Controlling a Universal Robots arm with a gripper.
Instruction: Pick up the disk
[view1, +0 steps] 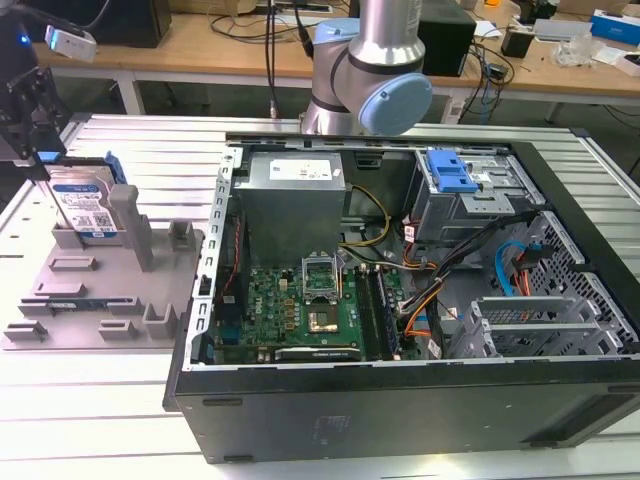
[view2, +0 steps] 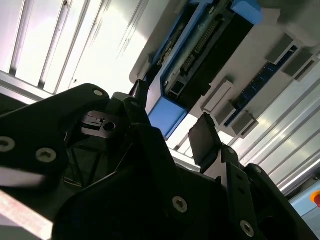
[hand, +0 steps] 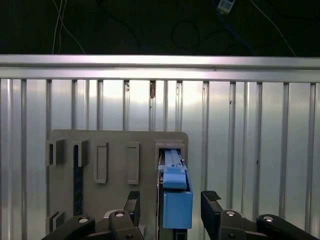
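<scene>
The end effector (hand: 171, 205) stands wide. Its two dark fingers (hand: 210, 202) sit on either side of the disk (hand: 175, 192), with a gap on each side in the first wrist view, so it grips nothing. Both wrist views cut off its body at the picture edge.

The disk stands on edge in a slot at one corner of the grey fixture (hand: 115, 150), with the blue end of its rail towards the end effector. In the second wrist view the disk (view2: 205, 45) appears slantwise and dark, and its label side is hidden.

In the exterior view the end effector (view1: 35, 150) is a dark shape just above the disk (view1: 85, 205), partly cut off, with its fingertips hard to make out. One of the fixture's upright posts covers one edge of the label.

The fixture lies flat on the ribbed metal table (view1: 120, 400). Just beside the fixture, on the exterior view's right, an open computer case (view1: 400, 410) rests, and the robot arm (view1: 370, 60) rises behind the case.
</scene>
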